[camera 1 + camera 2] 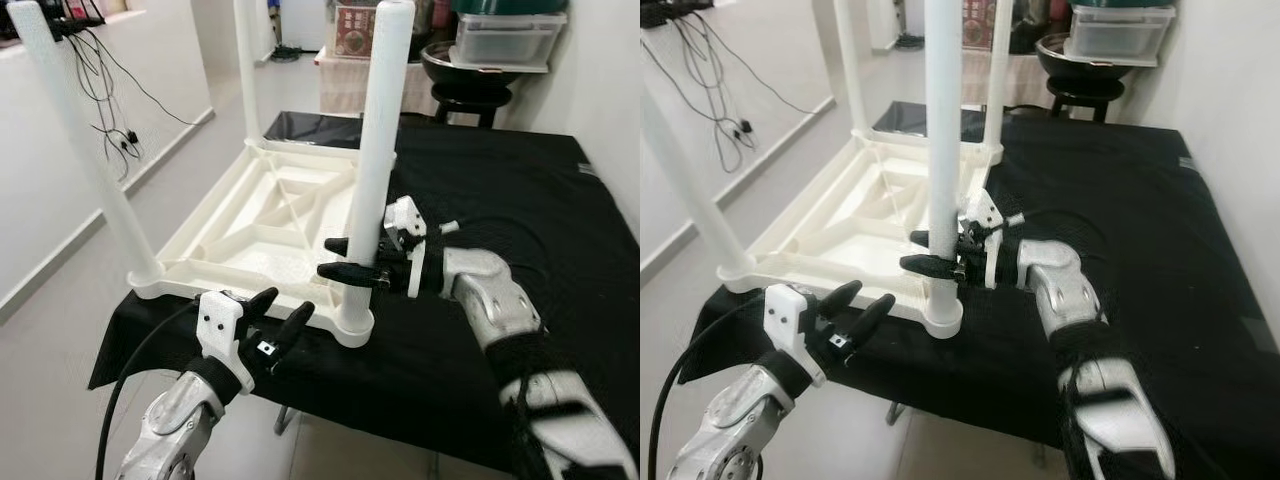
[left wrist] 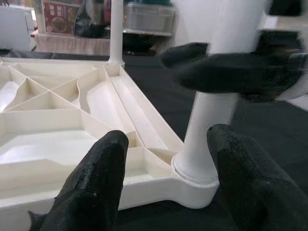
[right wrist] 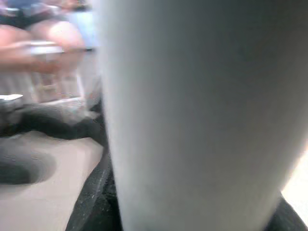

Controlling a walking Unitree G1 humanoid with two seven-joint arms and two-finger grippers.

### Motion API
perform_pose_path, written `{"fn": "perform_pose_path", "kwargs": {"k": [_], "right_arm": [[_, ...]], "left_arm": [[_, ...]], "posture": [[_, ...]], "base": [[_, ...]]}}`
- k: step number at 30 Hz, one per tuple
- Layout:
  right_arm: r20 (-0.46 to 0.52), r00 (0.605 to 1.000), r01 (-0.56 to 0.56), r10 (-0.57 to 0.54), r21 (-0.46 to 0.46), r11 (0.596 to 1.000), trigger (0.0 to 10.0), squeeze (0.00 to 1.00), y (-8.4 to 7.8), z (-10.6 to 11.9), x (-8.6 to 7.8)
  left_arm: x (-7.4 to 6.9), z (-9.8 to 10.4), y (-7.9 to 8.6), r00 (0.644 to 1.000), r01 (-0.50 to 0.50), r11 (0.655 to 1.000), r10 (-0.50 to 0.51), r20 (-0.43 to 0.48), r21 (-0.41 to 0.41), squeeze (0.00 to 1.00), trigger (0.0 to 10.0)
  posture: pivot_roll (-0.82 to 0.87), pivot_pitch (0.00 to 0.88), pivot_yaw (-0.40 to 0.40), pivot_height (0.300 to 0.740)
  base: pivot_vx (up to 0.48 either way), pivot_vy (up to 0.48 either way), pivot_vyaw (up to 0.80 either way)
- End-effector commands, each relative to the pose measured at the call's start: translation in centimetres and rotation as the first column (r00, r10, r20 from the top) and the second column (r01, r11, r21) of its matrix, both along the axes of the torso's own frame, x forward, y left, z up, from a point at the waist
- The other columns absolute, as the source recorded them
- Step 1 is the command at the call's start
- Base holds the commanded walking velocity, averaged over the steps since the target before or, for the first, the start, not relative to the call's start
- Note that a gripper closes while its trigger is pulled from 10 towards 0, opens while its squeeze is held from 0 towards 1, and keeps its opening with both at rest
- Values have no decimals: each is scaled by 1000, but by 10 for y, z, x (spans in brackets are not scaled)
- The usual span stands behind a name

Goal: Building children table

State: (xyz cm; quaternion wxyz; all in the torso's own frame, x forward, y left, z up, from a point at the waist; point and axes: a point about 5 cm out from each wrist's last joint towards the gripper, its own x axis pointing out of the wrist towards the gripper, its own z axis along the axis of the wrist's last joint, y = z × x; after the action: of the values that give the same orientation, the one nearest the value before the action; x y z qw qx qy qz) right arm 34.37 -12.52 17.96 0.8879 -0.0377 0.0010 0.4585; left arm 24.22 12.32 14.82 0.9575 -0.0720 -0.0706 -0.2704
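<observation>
Lying upside down on the black-draped surface [image 1: 520, 200], the white tabletop [image 1: 260, 225] shows its ribbed underside, its legs standing straight up, long axes vertical. The right gripper [image 1: 352, 260] has its jaws closed around the near-right leg [image 1: 375, 150], low on the shaft just above its socket. The left gripper [image 1: 278, 322] hovers by the tabletop's near edge, just beside that corner, jaws spread and touching nothing.
</observation>
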Motion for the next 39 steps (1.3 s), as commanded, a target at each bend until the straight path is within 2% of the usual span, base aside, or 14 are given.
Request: {"fn": "perform_pose_path", "kwargs": {"k": [1, 2, 4, 12, 13, 15, 16, 17, 22, 26, 27, 28, 38, 39], "right_arm": [[-90, 906, 417, -414, 8, 909, 0, 0, -6, -30, -8], [-155, 846, 511, -510, -39, 859, 0, 0, 3, -54, -27], [-46, 857, 504, -513, -122, 855, 0, 0, 10, -53, -35], [-82, 886, 451, -457, -82, 889, 0, 0, 9, -46, -16], [-46, 884, 460, -465, -89, 883, 6941, 0, 14, -40, -15], [-46, 884, 460, -465, -89, 883, 6941, 0, 14, -40, -15], [-31, 887, 457, -461, -82, 886, 10000, 576, 17, -35, -14], [-23, 906, 421, -424, -65, 904, 10000, 1000, 21, -30, -13], [-21, 985, 170, -169, 33, 985, 10000, 1000, 30, -6, -2], [-24, 1000, -5, 6, 54, 999, 10000, 1000, 30, 3, 6], [-17, 996, -83, 83, 31, 996, 10000, 275, 30, 6, 8], [-14, 991, -131, 131, 13, 991, 10000, 0, 30, 7, 8], [-34, 939, -343, 342, -92, 935, 10000, 0, 24, 24, 20], [-39, 937, -351, 348, -96, 932, 9255, 0, 23, 25, 21]], "left_arm": [[-1, -4, 2, 1000, -5, 1000, 5, -15, 4, 0, 10000], [0, -3, 3, 1000, -11, 1000, 11, -13, 1, 0, 10000], [0, -2, 4, 1000, -13, 1000, 13, -12, -2, 0, 10000], [6, -4, 3, 1000, -1, 1000, 1, -12, 9, 0, 10000], [7, -4, 4, 1000, -15, 1000, 15, -10, 5, 0, 10000], [7, -4, 4, 1000, -15, 1000, 15, -10, 5, 0, 10000], [7, -4, 4, 1000, -23, 1000, 23, -8, 5, 0, 10000], [8, -4, 4, 1000, -24, 1000, 24, -9, 3, 0, 10000], [8, -5, 1, 1000, -12, 1000, 12, -10, 5, 0, 10000], [8, -5, 0, 1000, -12, 1000, 12, -7, 3, 0, 10000], [8, -5, 0, 1000, -14, 1000, 14, -6, 3, 0, 10000], [8, -5, 0, 1000, -15, 1000, 15, -5, 3, 0, 10000], [5, -5, 1, 1000, -24, 1000, 24, -7, -3, 0, 10000], [4, -5, 1, 1000, -24, 1000, 24, -8, -2, 0, 10000]], "posture": [[-48, 44, -17, 740], [-55, 51, -9, 740], [-55, 51, -9, 740], [-44, 24, -11, 740], [-52, 15, -2, 740], [-52, 15, -2, 740], [-54, 9, -1, 740], [-51, 8, -3, 740], [-45, 3, -6, 740], [-36, 3, -11, 740], [-30, 5, -18, 740], [-30, 5, -18, 740], [-1, 17, -26, 740], [2, 21, -25, 740]], "base": [[0, 0, 0], [0, 0, 0], [0, 0, 0], [0, 0, 0], [0, 0, 0], [0, 0, 0], [0, 0, 0], [0, 0, 0], [0, 0, 0], [0, 0, 0], [0, 0, 0], [0, 0, 0], [0, 0, 0], [0, 0, 0]]}}
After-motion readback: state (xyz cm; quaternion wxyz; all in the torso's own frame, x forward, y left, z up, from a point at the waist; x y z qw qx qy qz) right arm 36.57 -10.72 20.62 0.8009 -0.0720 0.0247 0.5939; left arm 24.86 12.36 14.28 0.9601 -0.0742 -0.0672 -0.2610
